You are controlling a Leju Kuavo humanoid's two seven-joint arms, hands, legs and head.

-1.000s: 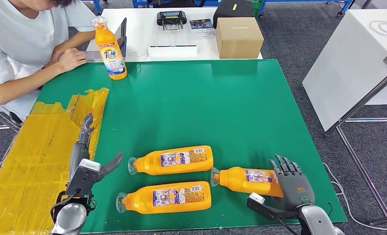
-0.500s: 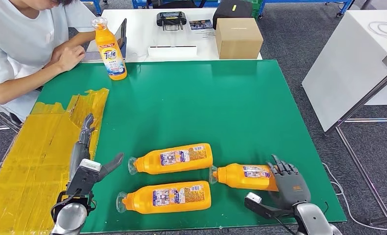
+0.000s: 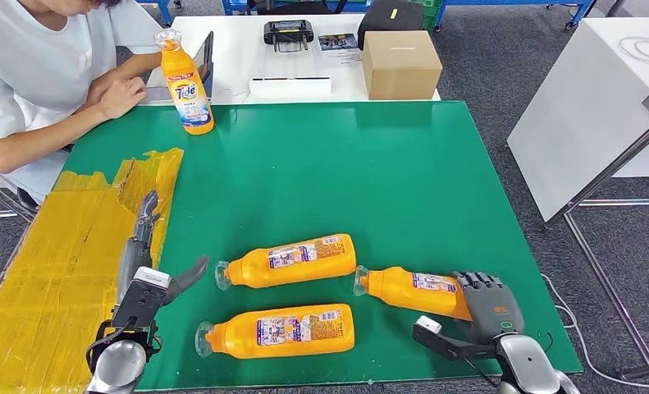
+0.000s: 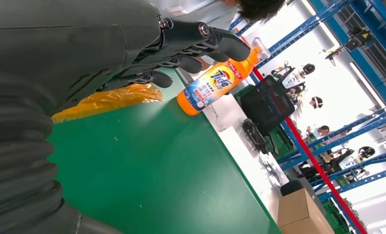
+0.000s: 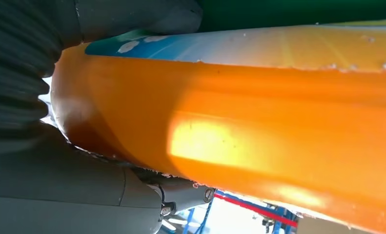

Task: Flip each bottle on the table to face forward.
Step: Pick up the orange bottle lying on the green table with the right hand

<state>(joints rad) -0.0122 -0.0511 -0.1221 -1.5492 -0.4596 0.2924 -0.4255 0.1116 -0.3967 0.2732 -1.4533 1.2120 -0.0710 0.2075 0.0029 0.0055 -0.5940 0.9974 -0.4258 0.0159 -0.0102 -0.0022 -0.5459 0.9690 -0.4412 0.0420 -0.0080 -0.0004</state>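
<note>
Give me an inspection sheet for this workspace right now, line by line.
Surface: green mat with yellow tape patch along the robot's left side.
Job's things: three orange bottles lying flat: upper, lower, right; a fourth bottle upright at the far corner.
Clutter: cardboard box and black device on the white table behind.
Hands: right hand grips the right bottle's base; left hand open, holds nothing.
Cables: white cord on the side table.
Surroundings: seated person at the far left corner.
</note>
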